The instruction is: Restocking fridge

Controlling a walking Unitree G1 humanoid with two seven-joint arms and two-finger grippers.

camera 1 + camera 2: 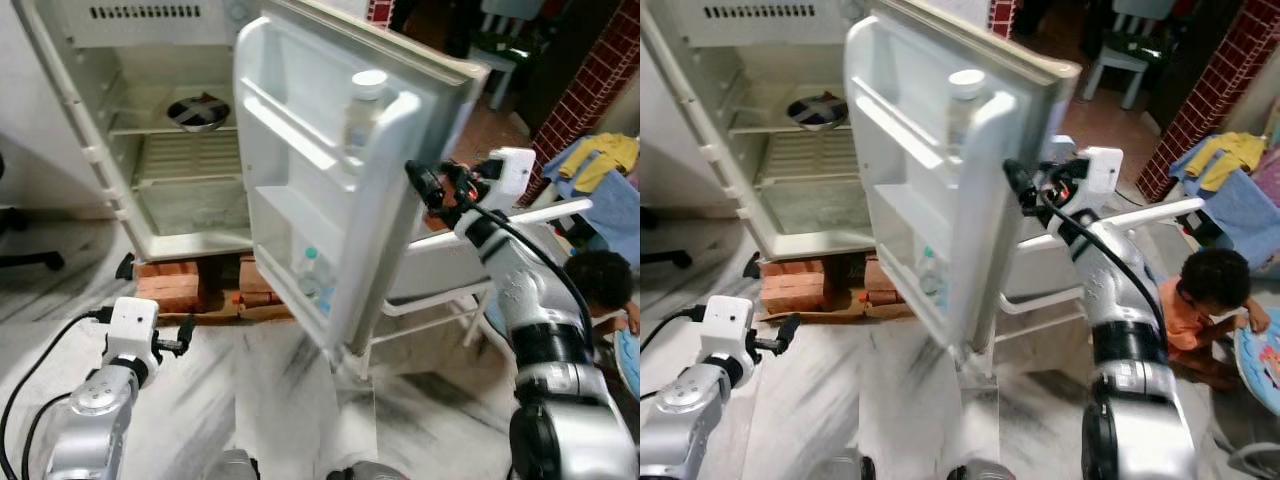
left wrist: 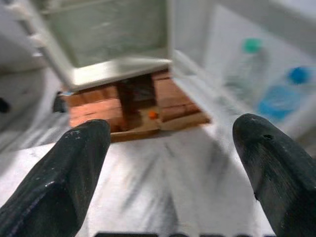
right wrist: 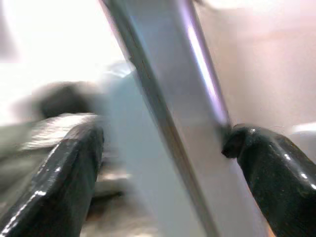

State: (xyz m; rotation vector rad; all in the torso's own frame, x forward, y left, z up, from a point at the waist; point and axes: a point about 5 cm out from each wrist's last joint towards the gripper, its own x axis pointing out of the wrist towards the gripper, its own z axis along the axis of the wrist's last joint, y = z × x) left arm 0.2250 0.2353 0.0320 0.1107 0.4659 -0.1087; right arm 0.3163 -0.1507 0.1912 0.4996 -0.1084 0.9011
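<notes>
Down low on the left, the left claw hangs idle over the marble floor, its black fingers spread wide with nothing between them. Up at the right, the right claw is at the free edge of the fridge door; from the wrist view its fingers stand wide apart with the door edge running between them, not clamped on it. Door's swung well out, and its shelves are carrying stock: a white-capped bottle in the upper rack, a clear bottle with a green cap down in the bottom rack. Inside the fridge, a dark bowl sits on the upper shelf. The cabinet rests on bricks.

Risks from here, by my reading: a hard push on that edge could rattle the door bottles or rock the fridge on those bricks. And a child sits on the floor just right of the robot's arm, so a wide swing of the elbow is the thing to watch.
</notes>
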